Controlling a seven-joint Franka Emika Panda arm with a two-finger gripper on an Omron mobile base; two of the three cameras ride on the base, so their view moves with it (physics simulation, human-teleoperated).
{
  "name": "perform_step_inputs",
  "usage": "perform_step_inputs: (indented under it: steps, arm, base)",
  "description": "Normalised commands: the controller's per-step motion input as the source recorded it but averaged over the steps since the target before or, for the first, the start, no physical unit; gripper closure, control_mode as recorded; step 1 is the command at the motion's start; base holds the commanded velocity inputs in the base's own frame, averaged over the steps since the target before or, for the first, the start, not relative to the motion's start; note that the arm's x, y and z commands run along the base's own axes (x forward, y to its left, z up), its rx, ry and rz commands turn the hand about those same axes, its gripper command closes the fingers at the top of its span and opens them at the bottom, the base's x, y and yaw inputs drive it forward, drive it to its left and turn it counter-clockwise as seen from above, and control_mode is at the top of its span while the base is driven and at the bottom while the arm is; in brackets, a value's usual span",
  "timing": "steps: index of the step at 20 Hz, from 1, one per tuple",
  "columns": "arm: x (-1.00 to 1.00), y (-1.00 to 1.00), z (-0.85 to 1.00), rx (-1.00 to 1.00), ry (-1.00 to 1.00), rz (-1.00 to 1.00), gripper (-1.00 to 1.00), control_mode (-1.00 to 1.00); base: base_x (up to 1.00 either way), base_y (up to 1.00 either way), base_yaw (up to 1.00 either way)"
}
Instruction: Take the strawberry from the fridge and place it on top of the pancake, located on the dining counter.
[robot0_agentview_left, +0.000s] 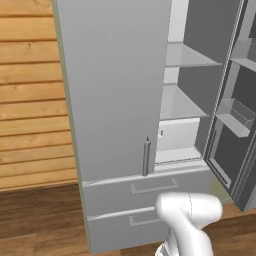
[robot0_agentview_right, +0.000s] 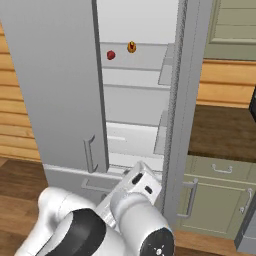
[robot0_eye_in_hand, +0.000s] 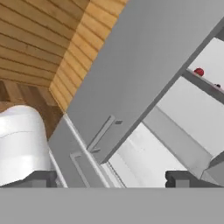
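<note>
looking up along the hand, i see my gripper (robot0_eye_in_hand: 111, 179) as two small dark fingertips (robot0_eye_in_hand: 177, 178) at the bottom edge, spread wide apart with nothing between them; the left tip is in plain view in front of pale rounded casing. the fridge (robot0_agentview_left: 117, 90) is a tall, flat-faced light-grey cabinet ahead of and above the gripper, its left door (robot0_agentview_right: 50, 80) shut and its right door (robot0_agentview_left: 235, 115) swung open, cut off at the frame edge. the strawberry (robot0_agentview_right: 111, 55) is a tiny red roundish blob on an upper pale shelf (robot0_agentview_right: 135, 62), well above and ahead of the fingertips; in the hand view it is a small red dot (robot0_eye_in_hand: 199, 71) near the shelf's front lip. just beside it sits a small orange-yellow item (robot0_agentview_right: 131, 47), too small to make out clearly. a slim vertical bar handle (robot0_agentview_left: 146, 156) is on the shut door, with two drawer fronts (robot0_agentview_left: 150, 192) below carrying flat bar pulls. the door's clear bins (robot0_agentview_left: 235, 116) look glassy. wood-plank wall (robot0_agentview_left: 30, 95) lies left, a dark wood floor (robot0_agentview_left: 40, 220) below, and a green-grey cabinet (robot0_agentview_right: 215, 200) with a dark top to the right.
</note>
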Motion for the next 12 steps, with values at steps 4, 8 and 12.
perform_step_inputs:
  steps: [4, 8, 12]
  arm:
    - [0.04, 1.0, 0.54, 0.07, 0.47, -0.1, -1.0, -1.0]
    - [0.26, 0.75, 0.16, 0.04, 0.56, -0.04, -1.0, -1.0]
    - [0.51, 0.59, 0.0, 0.0, 0.36, -0.08, -1.0, -1.0]
  base:
    - [0.0, 0.0, 0.0]
    - [0.0, 0.0, 0.0]
    - [0.0, 0.0, 0.0]
